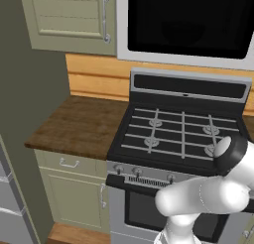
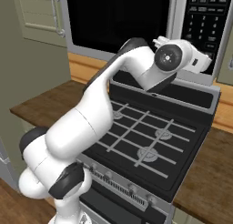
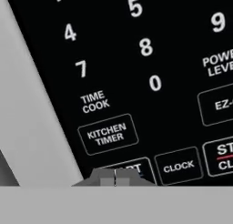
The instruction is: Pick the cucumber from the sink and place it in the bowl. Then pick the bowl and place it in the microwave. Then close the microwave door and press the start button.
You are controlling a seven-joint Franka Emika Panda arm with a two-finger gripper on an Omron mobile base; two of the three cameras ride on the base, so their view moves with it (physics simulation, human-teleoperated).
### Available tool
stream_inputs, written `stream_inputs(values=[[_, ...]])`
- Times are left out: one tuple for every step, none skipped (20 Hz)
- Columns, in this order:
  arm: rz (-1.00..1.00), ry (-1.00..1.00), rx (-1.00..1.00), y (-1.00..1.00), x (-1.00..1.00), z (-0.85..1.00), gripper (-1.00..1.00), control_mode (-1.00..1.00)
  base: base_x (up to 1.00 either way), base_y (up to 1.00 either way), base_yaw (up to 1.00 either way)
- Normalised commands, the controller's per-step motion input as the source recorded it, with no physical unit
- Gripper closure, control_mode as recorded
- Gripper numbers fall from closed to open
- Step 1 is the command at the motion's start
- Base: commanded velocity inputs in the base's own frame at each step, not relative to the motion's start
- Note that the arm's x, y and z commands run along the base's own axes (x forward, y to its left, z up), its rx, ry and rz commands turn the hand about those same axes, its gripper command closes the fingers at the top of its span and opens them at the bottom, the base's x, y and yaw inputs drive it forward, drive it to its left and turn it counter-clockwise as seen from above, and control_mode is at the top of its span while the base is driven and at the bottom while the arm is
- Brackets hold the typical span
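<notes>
The microwave (image 2: 179,18) hangs above the stove with its black glass door (image 1: 188,20) closed flat against the front. Behind the glass a dim rounded shape shows, too dark to name. My gripper (image 2: 208,63) is pressed up against the lower part of the keypad panel (image 2: 205,18). In the hand view the two fingertips (image 3: 114,178) stand together, shut on nothing, right at the START button (image 3: 132,167), which they partly cover. The KITCHEN TIMER key (image 3: 108,134) and the CLOCK key (image 3: 178,166) lie around it. The cucumber, the bowl and the sink are out of view.
A black gas stove (image 1: 178,134) with grey grates stands under the microwave. A brown wooden counter (image 1: 79,124) lies left of it, and more counter (image 2: 214,173) to its right. A sage-green wall cabinet (image 1: 69,17) with a silver handle hangs left of the microwave.
</notes>
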Motion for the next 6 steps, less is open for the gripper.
stream_inputs(values=[[0.11, 0.0, 0.15, 0.0, 0.23, -0.14, 1.0, -1.0, 0.0, 0.0, 0.0], [0.09, 0.0, 0.15, 0.0, 0.0, -0.03, 1.0, -1.0, 0.0, 0.0, 0.0], [0.04, 0.0, 0.11, 0.0, 0.0, 0.0, 1.0, -1.0, 0.0, 0.0, 0.0], [0.0, -0.03, 0.0, 0.4, -0.4, 0.0, 1.0, -1.0, 0.0, 0.0, 0.0], [0.0, -0.11, 0.0, 0.38, -0.64, 0.0, 1.0, -1.0, 0.0, 0.0, 0.0], [0.0, -0.16, 0.0, 0.36, -0.76, 0.0, 1.0, -1.0, 0.0, 0.0, 0.0]])
